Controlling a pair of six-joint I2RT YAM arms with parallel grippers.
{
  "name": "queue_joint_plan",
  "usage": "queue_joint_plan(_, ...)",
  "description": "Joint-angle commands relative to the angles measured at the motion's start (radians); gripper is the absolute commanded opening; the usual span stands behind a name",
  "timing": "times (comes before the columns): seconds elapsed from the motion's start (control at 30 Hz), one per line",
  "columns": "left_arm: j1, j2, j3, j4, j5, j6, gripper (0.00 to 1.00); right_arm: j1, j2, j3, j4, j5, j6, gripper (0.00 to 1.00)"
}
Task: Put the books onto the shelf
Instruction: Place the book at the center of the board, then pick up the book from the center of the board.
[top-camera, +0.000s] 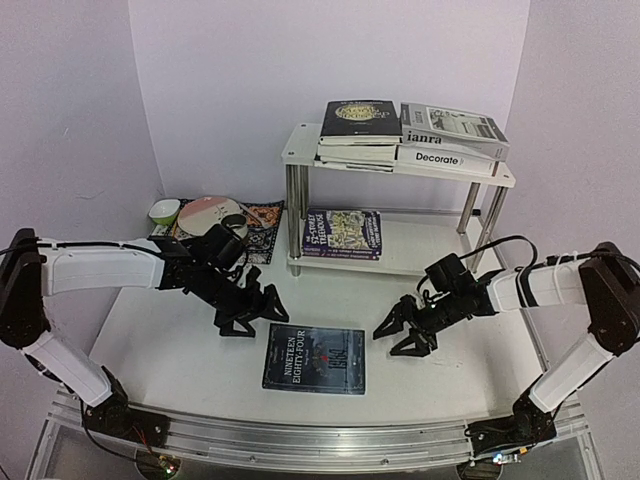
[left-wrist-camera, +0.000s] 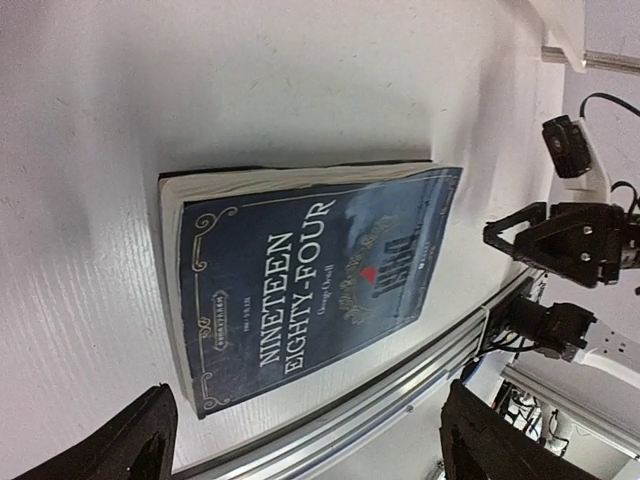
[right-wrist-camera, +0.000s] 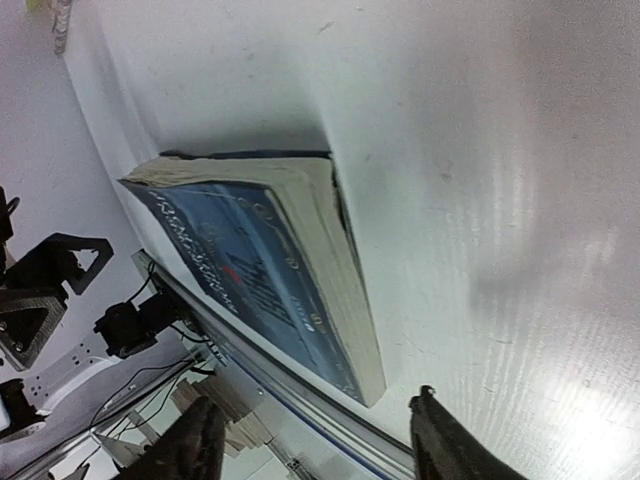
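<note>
Both left end effector (top-camera: 256, 320) and right end effector (top-camera: 394, 341) gape empty, flanking the blue book (top-camera: 315, 358) near the table (top-camera: 190, 385) edge.

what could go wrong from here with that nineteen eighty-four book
1. The Nineteen Eighty-Four book lies flat near the table's front rail. The left gripper and right gripper are both open beside it, so a nudge could slide it toward that rail instead of lifting it.
2. The top board of the shelf is already crowded by Decorate, janra and a dark book, so another book there could overhang or topple.
</note>
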Motion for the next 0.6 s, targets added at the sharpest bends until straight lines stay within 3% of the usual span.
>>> queue_joint_plan(0.0, 0.002, 0.024, 0.041, -0.077, -0.025, 0.128, 0.93, 0.011, -0.039, 0.038, -0.198, 0.078, -0.118, 0.73)
queue_joint_plan(0.13, 0.002, 0.045, 0.024, -0.080, -0.014, 0.170, 0.93, 0.066, -0.088, 0.002, -0.241, 0.155, -0.110, 0.83)
queue_joint_plan(0.57, 0.000, 0.183, -0.047, 0.081, 0.087, 0.167, 0.81, 0.217, 0.128, 0.123, -0.188, 0.247, -0.096, 0.82)
